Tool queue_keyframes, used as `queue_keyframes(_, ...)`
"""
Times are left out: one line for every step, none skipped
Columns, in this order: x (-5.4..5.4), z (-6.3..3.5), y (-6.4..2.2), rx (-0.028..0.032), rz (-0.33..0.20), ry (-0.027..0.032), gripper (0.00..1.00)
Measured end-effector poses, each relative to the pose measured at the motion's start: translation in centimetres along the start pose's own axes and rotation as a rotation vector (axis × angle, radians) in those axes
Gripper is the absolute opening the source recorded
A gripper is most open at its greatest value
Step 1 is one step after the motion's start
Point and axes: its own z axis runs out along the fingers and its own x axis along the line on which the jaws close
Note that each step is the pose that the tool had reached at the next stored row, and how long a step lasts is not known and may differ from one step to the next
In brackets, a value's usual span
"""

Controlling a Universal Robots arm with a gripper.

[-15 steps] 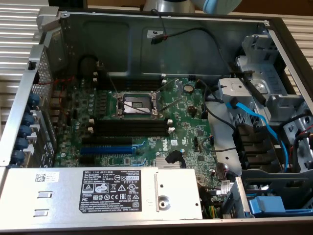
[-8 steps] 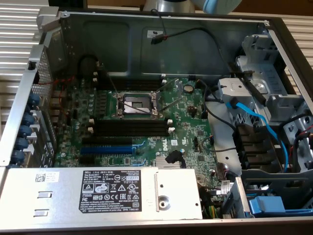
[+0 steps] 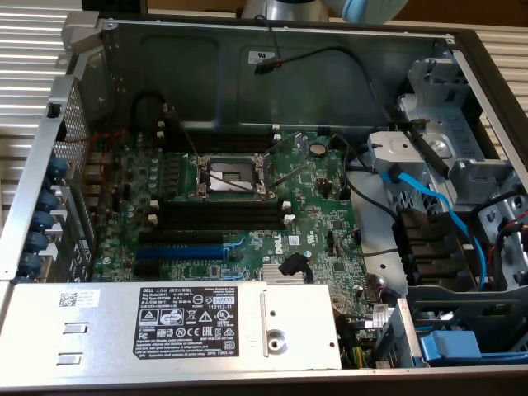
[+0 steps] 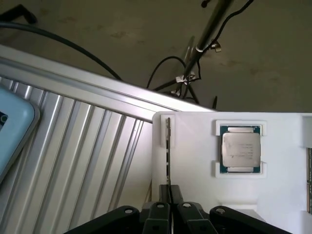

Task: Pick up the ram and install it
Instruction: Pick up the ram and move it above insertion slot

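Observation:
The ram [image 4: 168, 151] is held in my gripper over a white tray [image 4: 195, 180], seen end-on as a slim green strip. My gripper [image 4: 169, 195] holds the stick around its middle, its two dark fingers [image 4: 177, 196] pressed close on either side of it. The stick is out of the tray slot. In the exterior view the open computer case shows the green motherboard [image 3: 313, 206] with its long black memory slots [image 3: 221, 216] standing vacant below the CPU socket [image 3: 231, 175].
A processor chip [image 4: 240, 149] lies in another pocket of the tray. Ribbed metal surface [image 4: 83, 161] lies beside the tray. In the case, a blue expansion slot [image 3: 180, 250], a power supply [image 3: 165, 322], blue cables [image 3: 429, 198] and drive bays [image 3: 462, 165] surround the board.

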Motion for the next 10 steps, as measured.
queue_keyframes(0.0, -0.08, 0.0, -0.0009, 0.0, -0.0002, 0.12)
queue_keyframes(0.0, -0.14, 0.01, -0.0012, 0.0, -0.0003, 0.12)
queue_keyframes(0.0, -0.2, 0.01, -0.0018, 0.0, -0.0007, 0.12)
queue_keyframes(0.0, -0.25, 0.01, -0.0022, 0.0, -0.0007, 0.12)
queue_keyframes(0.0, -0.29, 0.0, -0.0025, 0.0, -0.0008, 0.12)
queue_keyframes(-0.04, -0.34, 0.0, -0.0027, 0.0, -0.0008, 0.12)
queue_keyframes(-0.09, -0.37, -0.01, -0.0028, 0.0, -0.0009, 0.12)
queue_keyframes(-0.09, -0.42, -0.01, -0.0031, 0.0, -0.0009, 0.12)
queue_keyframes(-0.09, -0.46, -0.01, -0.0033, 0.0, -0.001, 0.12)
queue_keyframes(-0.09, -0.55, -0.01, -0.0037, 0.0, -0.0012, 0.12)
